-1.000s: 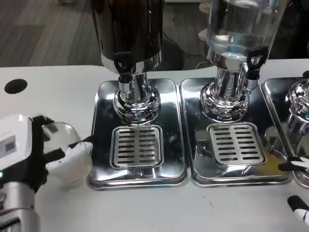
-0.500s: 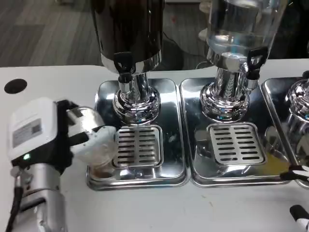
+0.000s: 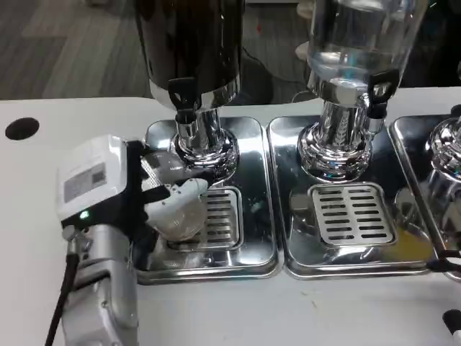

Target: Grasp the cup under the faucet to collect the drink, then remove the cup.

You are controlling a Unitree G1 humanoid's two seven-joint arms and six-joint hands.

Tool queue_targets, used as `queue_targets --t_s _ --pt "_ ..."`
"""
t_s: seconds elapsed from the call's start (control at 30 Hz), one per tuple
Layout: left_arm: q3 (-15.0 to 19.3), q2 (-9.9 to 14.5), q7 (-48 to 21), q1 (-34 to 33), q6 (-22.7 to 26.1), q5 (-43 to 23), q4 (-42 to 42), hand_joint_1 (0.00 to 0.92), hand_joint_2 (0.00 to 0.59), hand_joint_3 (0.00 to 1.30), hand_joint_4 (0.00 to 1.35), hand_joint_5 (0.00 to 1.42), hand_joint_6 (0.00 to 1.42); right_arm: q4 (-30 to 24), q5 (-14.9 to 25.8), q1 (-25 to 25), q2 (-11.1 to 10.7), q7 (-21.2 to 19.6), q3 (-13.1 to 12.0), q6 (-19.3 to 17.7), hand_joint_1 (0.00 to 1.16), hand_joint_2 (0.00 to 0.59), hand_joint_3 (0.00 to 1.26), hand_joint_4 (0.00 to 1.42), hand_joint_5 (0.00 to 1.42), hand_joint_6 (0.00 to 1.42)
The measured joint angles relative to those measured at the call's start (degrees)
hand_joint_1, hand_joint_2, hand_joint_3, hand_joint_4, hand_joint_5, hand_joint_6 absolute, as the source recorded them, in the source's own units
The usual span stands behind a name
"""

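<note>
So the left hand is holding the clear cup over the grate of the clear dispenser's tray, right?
Not quite. In the head view the left hand holds the clear cup over the grate under the dark dispenser, not the clear dispenser.

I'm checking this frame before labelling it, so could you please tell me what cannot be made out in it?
- Clear plastic cup: head view; the left hand wraps it, hiding its base and any contents.
- Right hand: cut off by the right edge; only dark fingertips show, so its state is unclear.
- Dark drink dispenser and clear glass dispenser: tops cut by the upper edge.
- Third chrome dispenser base: cropped at the right edge.
</note>
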Motion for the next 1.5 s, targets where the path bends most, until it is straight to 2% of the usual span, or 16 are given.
queue_targets --t_s 0.43,0.83,1.33,1.5 --pt "-1.9 -2.2 2.8 -3.7 1.9 -0.1 5.8 0.287 0.111 0.56 0.64 0.91 1.03 2.7 1.6 -1.3 -1.3 1.1 0.0 -1.1 0.49 0.360 0.28 0.15 0.10 0.00" --pt "-3.2 -3.9 6.3 -6.8 2.1 -0.6 10.8 0.282 0.106 0.56 0.64 0.90 1.01 4.4 1.7 -2.8 -1.5 2.0 0.2 -1.4 0.49 0.359 0.28 0.15 0.11 0.00" --pt "-4.0 -5.0 10.9 -9.4 -1.0 -4.8 15.6 0.282 0.105 0.56 0.64 0.90 0.98 6.0 1.7 -4.6 -1.6 2.4 0.3 -1.5 0.49 0.355 0.28 0.13 0.10 0.00" --pt "-4.9 -4.9 11.2 -9.7 -1.4 -5.1 15.8 0.282 0.105 0.56 0.64 0.90 0.98 6.2 1.6 -5.6 -1.6 1.4 -0.9 -3.7 0.49 0.350 0.28 0.10 0.07 0.00"
